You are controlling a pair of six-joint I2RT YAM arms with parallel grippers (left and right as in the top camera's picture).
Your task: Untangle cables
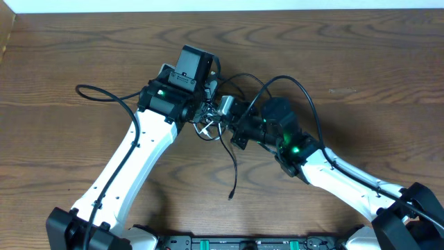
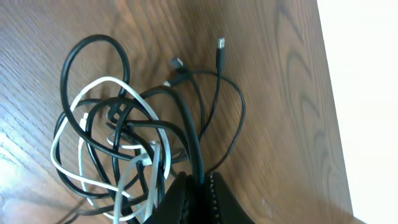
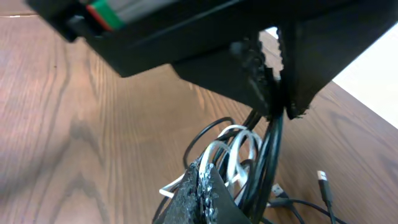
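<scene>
A tangle of the cables hangs between my two grippers over the middle of the wooden table (image 1: pixel 83 55). My left gripper (image 2: pixel 198 198) is shut on a black cable (image 2: pixel 199 168), with white cable (image 2: pixel 122 190) loops just left of its fingers. In the right wrist view my right gripper (image 3: pixel 202 190) is shut on a white cable (image 3: pixel 239 134), below and to the left of the left gripper (image 3: pixel 273 93), and the black cable (image 3: pixel 273 146) runs down from the left one. From above, the left gripper (image 1: pixel 205 111) and right gripper (image 1: pixel 223 123) nearly touch. A black cable tail (image 1: pixel 233 173) trails toward the front.
Thicker black arm wires (image 1: pixel 305 90) arc out at the left (image 1: pixel 104 94) and over the right arm. Loose plug ends (image 2: pixel 220 43) lie on the wood near the tangle. The table's far edge (image 2: pixel 336 93) is well behind it, with a white surface beyond.
</scene>
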